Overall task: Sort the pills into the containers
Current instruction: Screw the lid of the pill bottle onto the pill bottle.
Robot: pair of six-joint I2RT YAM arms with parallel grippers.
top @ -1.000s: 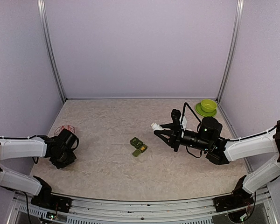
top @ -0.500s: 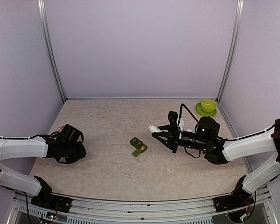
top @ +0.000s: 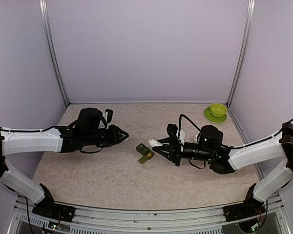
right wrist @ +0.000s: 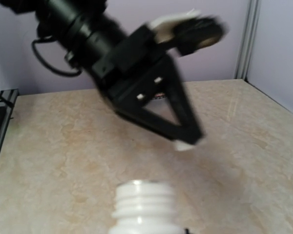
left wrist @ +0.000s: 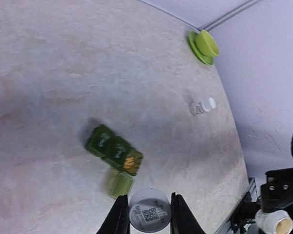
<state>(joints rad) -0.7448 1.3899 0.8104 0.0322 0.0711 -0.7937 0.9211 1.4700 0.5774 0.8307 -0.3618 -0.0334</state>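
**Recapping step in hand: opened bottle held near the containers, cap being brought to it.**

Nearest the arm bases, the containers (top: 145, 152) lie mid-table (top: 112, 175). They form a dark green strip with one end lid swung open and something yellow in that compartment; the other two lids are down. Just behind the strip, the right end effector (top: 158, 145) is clamped on a white bottle (top: 152, 143), whose uncapped neck points at the strip from just beside it. Farther back and to the left, the left end effector (top: 123, 134) is closed on a white cap (left wrist: 149, 217). Farthest, a lime bowl (top: 216, 111) sits at the back right. In judgement, the next move calls for the cap to be set on the bottle's neck. The bottle's contents cannot be seen.
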